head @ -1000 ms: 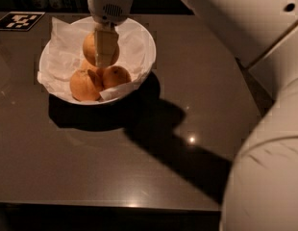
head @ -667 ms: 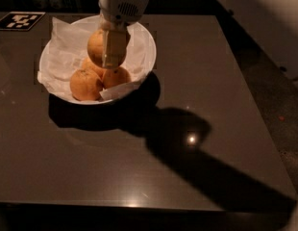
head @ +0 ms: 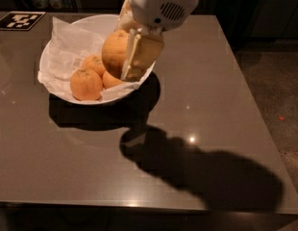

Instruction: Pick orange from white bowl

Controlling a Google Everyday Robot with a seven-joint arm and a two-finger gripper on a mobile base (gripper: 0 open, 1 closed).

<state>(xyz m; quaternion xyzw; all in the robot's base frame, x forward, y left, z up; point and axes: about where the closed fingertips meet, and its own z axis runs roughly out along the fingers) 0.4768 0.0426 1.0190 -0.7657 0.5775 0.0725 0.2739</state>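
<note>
Three smaller oranges point(head: 85, 84) sit in the white bowl point(head: 43, 64) at the back-left of the dark table point(head: 226, 81), on crumpled white paper point(head: 67, 42). A black-and-white marker tag point(head: 19, 19) lies at the far left corner.

Moving right: the orange point(head: 114, 52) is up out of the pile, hanging over the bowl's right side, apart from the other fruit as far as we can see. The gripper point(head: 124, 64) is clamped on it. The near finger point(head: 139, 57) lies flat against the peel's right face and the far finger is hidden behind the fruit, so the jaws stand one orange apart.

Change vs a second ago: the gripper was down among the fruit with the orange at pile level. Now orange and wrist are raised, and the arm's shadow point(head: 206, 177) falls on the table front-right.

We read that as grasp good, lift under way, pick mostly done. Left to do, in our judgement: clear the rim and hold. Risk: a round peel between two flat fingers could roll out if the arm swings fast.
</note>
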